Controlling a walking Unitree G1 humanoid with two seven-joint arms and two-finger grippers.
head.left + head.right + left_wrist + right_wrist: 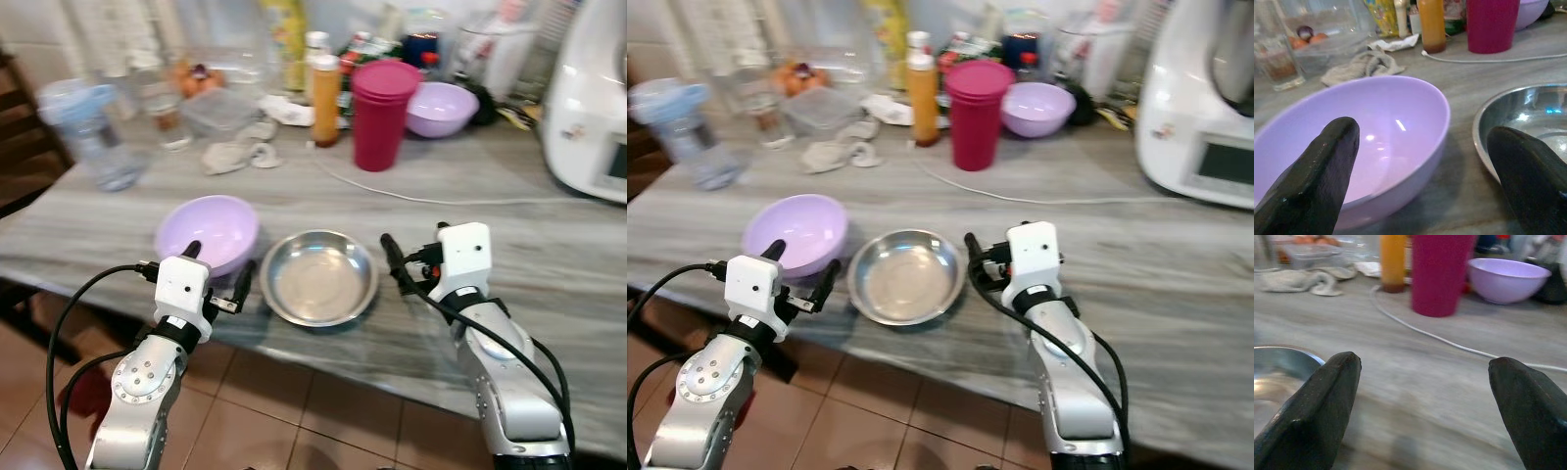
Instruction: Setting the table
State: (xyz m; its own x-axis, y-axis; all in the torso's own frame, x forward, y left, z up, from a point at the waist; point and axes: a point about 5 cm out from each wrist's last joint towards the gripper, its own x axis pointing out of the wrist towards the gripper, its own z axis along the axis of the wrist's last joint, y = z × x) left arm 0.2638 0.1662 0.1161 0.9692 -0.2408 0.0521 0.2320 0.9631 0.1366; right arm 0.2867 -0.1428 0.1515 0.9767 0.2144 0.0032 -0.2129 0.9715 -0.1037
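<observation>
Two dishes side by side at the near edge of the grey marbled table (549, 264): lilac bowl (208, 231) toward the robot's left, steel plate (319, 276) just to its right, rims near but apparently not touching

Left gripper (217, 271) low at the table edge, fingers spread wide, one black fingertip (1327, 161) in front of the bowl's near wall, the other (1528, 171) toward the plate's rim; gap between them aimed at the bowl's right-hand rim and wall. Bowl nearest this arm, slightly to its left and forward

Right gripper (991, 257) also spread open, holding nothing, just right of the plate, one finger (1322, 396) close to the plate's rim, pointing across bare table toward the red cup (380, 113) and a second lilac bowl (442, 107) well back. Plate nearer this arm than the bowl

Bowl: smooth matte plastic, deep, round, upright, empty, thin lip likely easy to pinch. Plate: shallow, shiny, empty, low flared rim lying almost flat, probably slippery and harder to get a finger under

Judged early in the task; neither dish gripped
</observation>
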